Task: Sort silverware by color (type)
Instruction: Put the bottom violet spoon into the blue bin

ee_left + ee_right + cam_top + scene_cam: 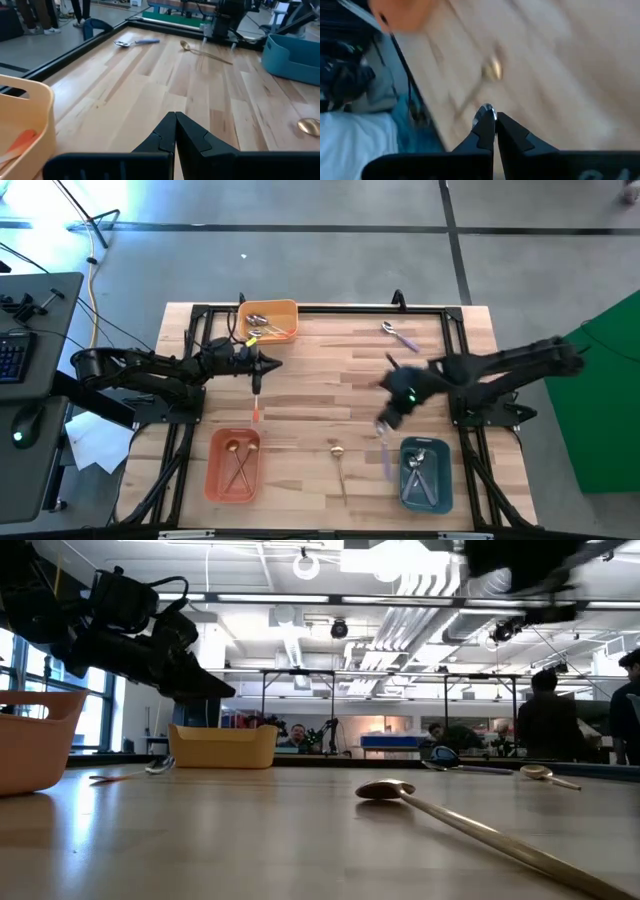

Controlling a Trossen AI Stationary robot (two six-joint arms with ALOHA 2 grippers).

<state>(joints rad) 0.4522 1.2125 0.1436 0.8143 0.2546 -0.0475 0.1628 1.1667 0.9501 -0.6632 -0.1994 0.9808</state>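
Right fingers (495, 120): together, pinching the bowl end of a blue-handled spoon (386, 458) that hangs beside the teal bin (426, 474).
Left fingers (175, 131): pressed together; a red-handled spoon (256, 402) lies on the tabletop (320, 380) below the left arm.
Gold spoon (339, 463): flat on the tabletop between the orange bin (233, 465) and the teal bin.
Second blue-handled spoon (399, 334): lying near the far edge.
Yellow bin (272, 320): holds spoons.

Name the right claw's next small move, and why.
Probably carry on to the teal bin and let go. The right claw is shut on a blue-handled spoon hanging just beside that bin, which already holds similar spoons. The left claw holds nothing.
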